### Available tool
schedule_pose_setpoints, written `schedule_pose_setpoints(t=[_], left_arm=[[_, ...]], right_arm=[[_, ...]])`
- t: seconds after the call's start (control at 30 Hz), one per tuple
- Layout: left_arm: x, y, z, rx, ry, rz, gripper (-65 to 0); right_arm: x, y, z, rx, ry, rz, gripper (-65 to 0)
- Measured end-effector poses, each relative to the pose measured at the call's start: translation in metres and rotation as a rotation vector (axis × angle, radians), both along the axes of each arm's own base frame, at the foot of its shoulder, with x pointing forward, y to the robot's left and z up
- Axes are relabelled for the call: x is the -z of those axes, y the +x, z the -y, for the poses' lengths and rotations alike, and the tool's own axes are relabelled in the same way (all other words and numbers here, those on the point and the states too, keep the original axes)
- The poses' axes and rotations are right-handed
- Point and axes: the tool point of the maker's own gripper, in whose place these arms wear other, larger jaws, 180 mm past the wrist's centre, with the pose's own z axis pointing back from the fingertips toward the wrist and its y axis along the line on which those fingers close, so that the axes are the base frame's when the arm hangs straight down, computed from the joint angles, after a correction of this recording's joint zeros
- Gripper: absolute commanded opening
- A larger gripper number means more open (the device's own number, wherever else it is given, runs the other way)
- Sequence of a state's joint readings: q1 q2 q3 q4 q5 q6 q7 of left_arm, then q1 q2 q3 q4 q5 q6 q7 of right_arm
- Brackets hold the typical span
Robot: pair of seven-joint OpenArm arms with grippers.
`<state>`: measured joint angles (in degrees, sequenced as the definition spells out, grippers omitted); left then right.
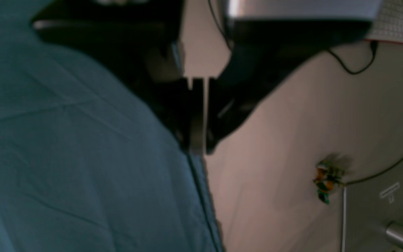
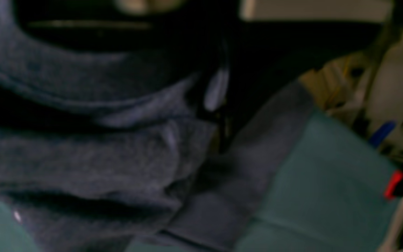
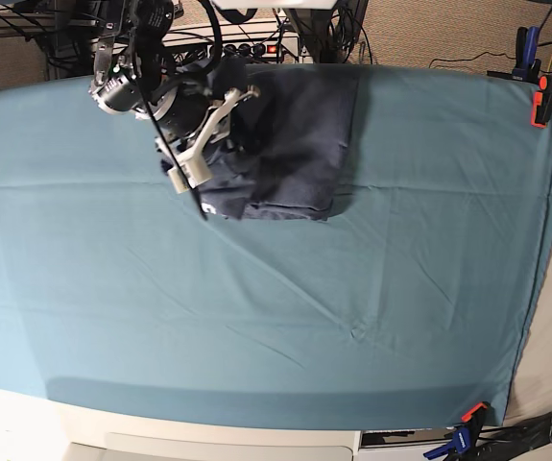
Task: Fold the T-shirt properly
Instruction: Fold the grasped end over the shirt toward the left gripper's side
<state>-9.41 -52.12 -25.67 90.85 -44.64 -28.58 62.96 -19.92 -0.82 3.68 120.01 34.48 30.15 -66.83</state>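
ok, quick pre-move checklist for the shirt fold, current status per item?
1. T-shirt on the teal table cloth: ok, bunched at the far edge.
2. Right end effector at the shirt: ok, over its middle.
3. Right grip on fabric: cannot tell, the wrist view is blurred.
4. Left end effector closed and empty: ok, over the cloth edge.
5. Shirt flat: not ok, folds piled up.
6. Clamps hold the cloth: ok.
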Motion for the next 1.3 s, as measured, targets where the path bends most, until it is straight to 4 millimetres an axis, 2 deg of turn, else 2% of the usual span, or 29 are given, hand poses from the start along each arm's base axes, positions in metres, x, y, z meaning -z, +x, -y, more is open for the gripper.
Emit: schedule_pose_setpoints(t=[0.37,0.43,0.57,0.67,0.9,1.03,1.17,1.3], left_arm=[[-0.001,0.000,0.000,0.001,-0.001,0.004,-65.0],[-0.001,0.000,0.000,0.001,-0.001,0.004,-65.0],[-0.001,0.000,-0.001,-0.001,0.005,0.002,-65.0],[-0.004,0.000,-0.003,-0.002,0.013,0.007,-65.0],[-0.006,0.001,-0.004,-0.002,0.018,0.010,-65.0],[-0.006,0.001,-0.004,-0.001,0.016,0.013,-65.0],[-0.007,0.001,-0.004,0.000,0.017,0.014,-65.0],[-0.007,0.001,-0.004,-0.001,0.019,0.014,-65.0]], right_arm=[[-0.006,0.016,0.005,0.044,-0.019,0.037,-60.5],[-0.008,0.018,0.005,0.044,-0.017,0.044,-57.6],[-0.009,0.019,0.005,0.047,-0.012,0.053,-46.2],[-0.010,0.020,0.005,0.049,-0.010,0.057,-40.6],[-0.014,0.020,0.000,0.047,0.029,0.063,-39.4],[-0.016,0.019,-0.012,0.034,0.051,0.061,-39.4],[-0.004,0.012,-0.029,-0.030,-0.046,0.043,-39.4],[0.000,0.005,-0.052,-0.087,-0.093,0.042,-39.4]])
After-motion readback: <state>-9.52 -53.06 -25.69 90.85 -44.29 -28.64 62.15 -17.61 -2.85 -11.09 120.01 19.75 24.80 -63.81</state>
